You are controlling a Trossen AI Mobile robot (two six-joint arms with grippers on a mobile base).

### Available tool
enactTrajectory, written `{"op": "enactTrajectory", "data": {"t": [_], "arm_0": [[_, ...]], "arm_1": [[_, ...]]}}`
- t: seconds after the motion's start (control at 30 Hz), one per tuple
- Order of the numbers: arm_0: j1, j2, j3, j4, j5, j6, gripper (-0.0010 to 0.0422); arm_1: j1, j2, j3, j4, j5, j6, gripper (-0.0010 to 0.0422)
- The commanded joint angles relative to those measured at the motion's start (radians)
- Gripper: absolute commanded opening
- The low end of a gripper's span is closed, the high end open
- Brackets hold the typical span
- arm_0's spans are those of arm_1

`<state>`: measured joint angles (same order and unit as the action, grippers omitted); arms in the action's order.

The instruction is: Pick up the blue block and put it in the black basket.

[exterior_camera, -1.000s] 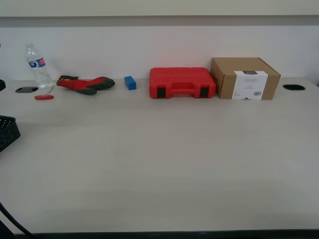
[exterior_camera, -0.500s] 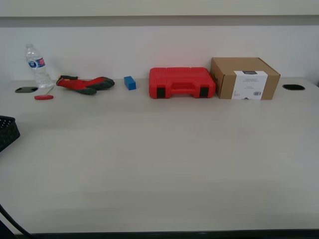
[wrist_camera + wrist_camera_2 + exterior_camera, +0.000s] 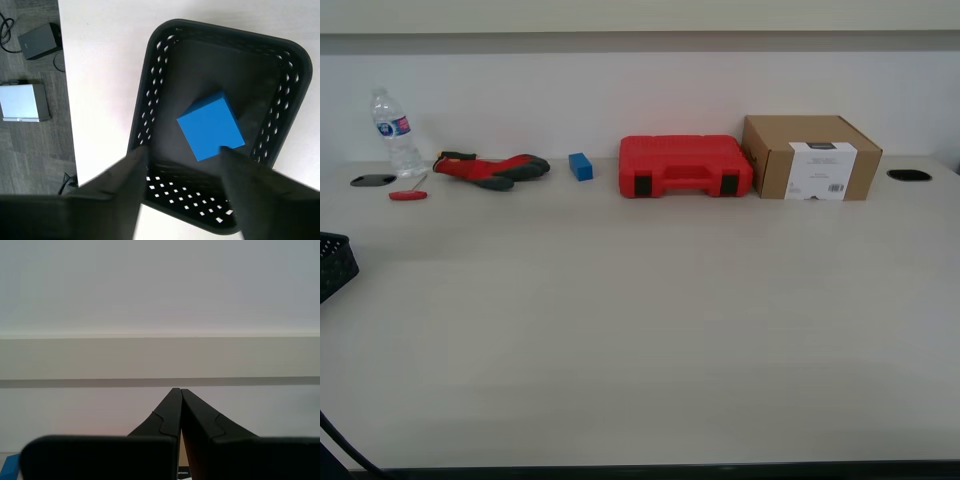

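The black basket (image 3: 220, 130) sits at the table's (image 3: 650, 320) edge with the blue block (image 3: 210, 125) lying inside on its floor. Above it, the first gripper (image 3: 182, 152) hangs spread wide and empty. The second gripper (image 3: 179, 390) looks pressed together at the tips, apparently holding nothing.

My first gripper (image 3: 182, 155) points straight down, jaws spread apart with nothing between them; my second gripper (image 3: 180, 390) points level, its fingertips pressed together.
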<state>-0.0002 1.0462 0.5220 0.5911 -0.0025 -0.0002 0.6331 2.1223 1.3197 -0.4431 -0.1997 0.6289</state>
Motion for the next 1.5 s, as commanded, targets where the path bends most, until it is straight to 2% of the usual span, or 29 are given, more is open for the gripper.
{"op": "enactTrajectory", "data": {"t": [0.03, 0.07, 0.13, 0.17, 1.5], "arm_0": [[0.001, 0.000, 0.001, 0.004, 0.000, 0.000, 0.0000], [0.001, 0.000, 0.001, 0.004, 0.000, 0.000, 0.0000], [0.001, 0.000, 0.001, 0.004, 0.000, 0.000, 0.0000], [0.001, 0.000, 0.001, 0.004, 0.000, 0.000, 0.0000], [0.001, 0.000, 0.001, 0.004, 0.000, 0.000, 0.0000]], "arm_1": [[0.000, 0.000, 0.000, -0.011, 0.011, 0.000, 0.0029], [0.000, 0.000, 0.000, -0.017, 0.028, -0.004, -0.0007], [0.000, 0.000, 0.000, -0.018, 0.031, -0.016, 0.0008], [0.000, 0.000, 0.000, -0.019, 0.031, -0.016, -0.0005], [0.001, -0.001, 0.003, -0.014, 0.024, -0.019, 0.0000]]}}
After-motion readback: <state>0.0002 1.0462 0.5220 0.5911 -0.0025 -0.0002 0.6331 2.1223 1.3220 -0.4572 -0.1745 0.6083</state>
